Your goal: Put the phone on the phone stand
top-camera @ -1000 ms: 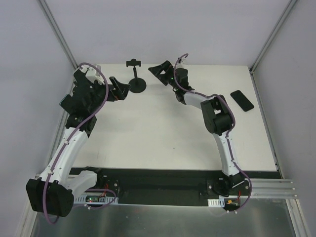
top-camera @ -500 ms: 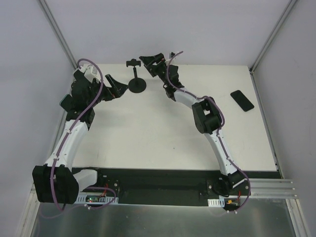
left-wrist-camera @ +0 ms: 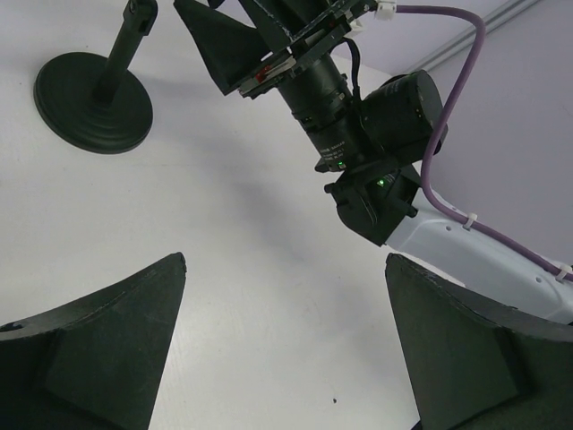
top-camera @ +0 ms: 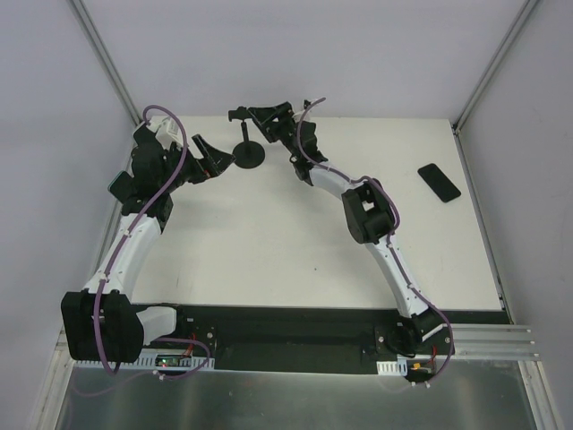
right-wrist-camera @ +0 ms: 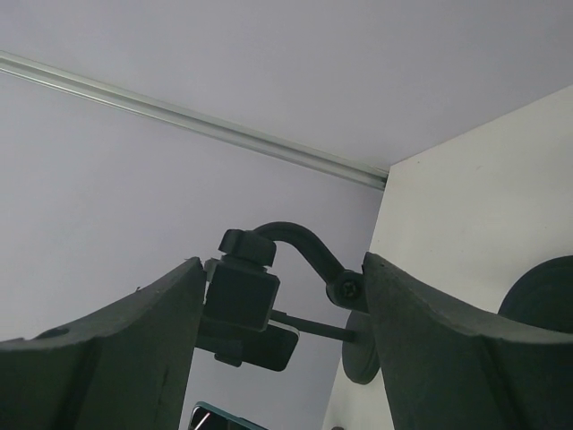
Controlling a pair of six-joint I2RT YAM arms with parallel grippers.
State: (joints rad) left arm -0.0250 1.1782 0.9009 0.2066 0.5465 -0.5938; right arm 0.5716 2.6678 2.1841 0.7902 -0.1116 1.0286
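The black phone (top-camera: 439, 182) lies flat at the table's right side, far from both grippers. The black phone stand (top-camera: 248, 154) stands at the back, its clamp head (top-camera: 239, 115) on top of the pole. My right gripper (top-camera: 260, 117) is open at the clamp head; in the right wrist view the clamp head (right-wrist-camera: 242, 296) shows between its spread fingers (right-wrist-camera: 107, 349), and I cannot tell if they touch it. My left gripper (top-camera: 213, 158) is open and empty just left of the stand's base, which shows in the left wrist view (left-wrist-camera: 92, 103).
White table (top-camera: 295, 242) enclosed by grey walls with metal rails at the back corners. The right arm stretches across the table's back middle. In the left wrist view the right wrist and its purple cable (left-wrist-camera: 448, 116) are to the right of the stand.
My right gripper has swung left from beside the stand to its clamp head. The left gripper has shifted only slightly. The phone has not moved.
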